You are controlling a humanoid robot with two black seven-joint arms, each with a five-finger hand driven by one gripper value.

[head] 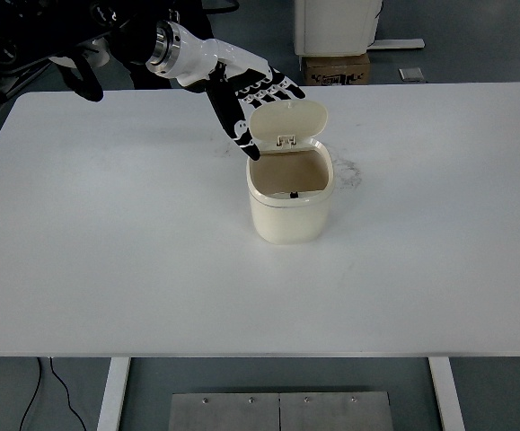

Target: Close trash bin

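The trash bin (pixel 288 199) in front of me is a small cream-coloured tub with rounded corners, standing upright near the middle of the white table, a little toward the far side. Its lid (pixel 287 118) is open, swung up and back on a hinge at the bin's far rim, so it stands nearly upright with its pale inner face toward me. The lid is rounded like the body, with a small tab at its top edge. I see straight into the bin: the inside is a duller tan, with a small dark catch at the near rim.
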